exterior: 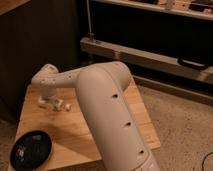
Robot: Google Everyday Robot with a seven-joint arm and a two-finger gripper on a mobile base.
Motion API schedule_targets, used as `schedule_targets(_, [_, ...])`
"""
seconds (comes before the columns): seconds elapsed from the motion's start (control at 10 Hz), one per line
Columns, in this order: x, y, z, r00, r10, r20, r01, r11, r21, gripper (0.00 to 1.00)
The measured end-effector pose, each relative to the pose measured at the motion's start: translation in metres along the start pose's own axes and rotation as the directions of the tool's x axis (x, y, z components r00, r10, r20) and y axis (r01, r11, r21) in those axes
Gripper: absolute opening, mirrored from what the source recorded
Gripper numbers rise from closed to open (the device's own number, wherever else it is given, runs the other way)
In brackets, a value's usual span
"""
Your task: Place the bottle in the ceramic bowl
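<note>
While the arm (107,115) is reaching over the worktop (80,137), the gripper (47,102) is hanging low behind the bowl (31,150), well apart from it, above the wood. The bottle (61,105) is lying on its side at the gripper, also behind the bowl and slightly to the right of it (whether it is being gripped or merely touched, I cannot tell, nor how wide the gripper is standing). The bowl is sitting at the worktop's near left corner, with nothing showing in it.
</note>
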State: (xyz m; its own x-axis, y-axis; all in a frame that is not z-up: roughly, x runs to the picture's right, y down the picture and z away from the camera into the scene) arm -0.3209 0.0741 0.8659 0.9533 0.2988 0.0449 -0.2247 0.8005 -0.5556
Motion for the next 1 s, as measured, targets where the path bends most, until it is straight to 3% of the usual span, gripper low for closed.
schedule_targets(1.0, [0.0029, -0.0066, 0.0012, 1.0, 0.016, 0.004, -0.016, 1.0, 0.006, 0.65])
